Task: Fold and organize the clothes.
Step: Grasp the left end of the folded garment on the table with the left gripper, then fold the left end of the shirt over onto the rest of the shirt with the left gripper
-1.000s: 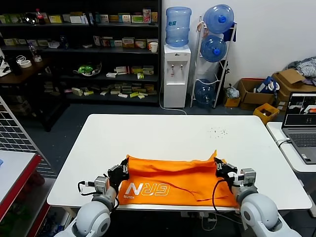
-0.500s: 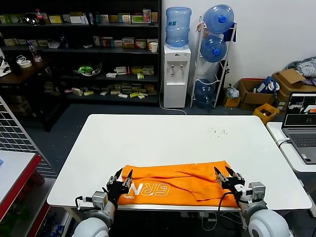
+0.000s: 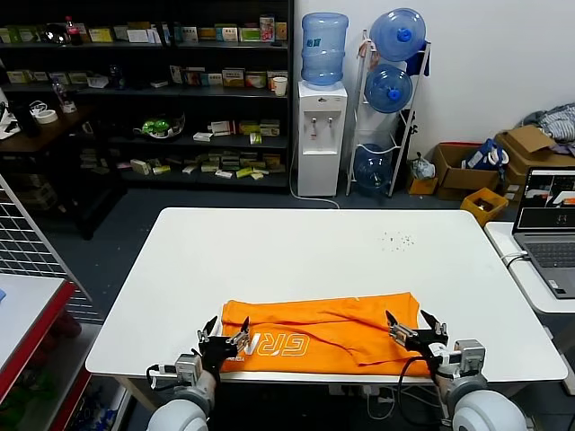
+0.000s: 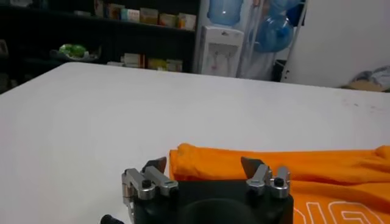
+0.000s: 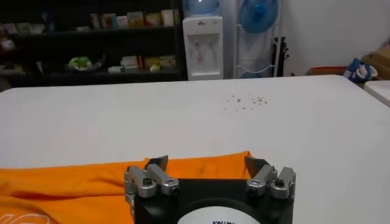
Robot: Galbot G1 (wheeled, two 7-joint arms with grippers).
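The orange T-shirt (image 3: 323,334) lies folded into a wide band at the near edge of the white table (image 3: 305,251), white lettering showing at its near left. My left gripper (image 3: 224,335) is open and empty at the shirt's left end. My right gripper (image 3: 411,329) is open and empty at the shirt's right end. In the left wrist view the shirt (image 4: 286,168) lies just beyond my open left gripper (image 4: 204,165). In the right wrist view the shirt (image 5: 91,179) lies beyond my open right gripper (image 5: 207,163).
A laptop (image 3: 548,220) sits on a side table at the right. A water dispenser (image 3: 322,135) and shelves (image 3: 144,90) stand behind the table. A red-edged cart (image 3: 27,323) stands at the left. Small specks (image 3: 395,240) lie on the far right of the table.
Both grippers let go of the shirt's upper edge, opened and drew back toward the near edge. The shirt's raised corners dropped flat into a folded band.
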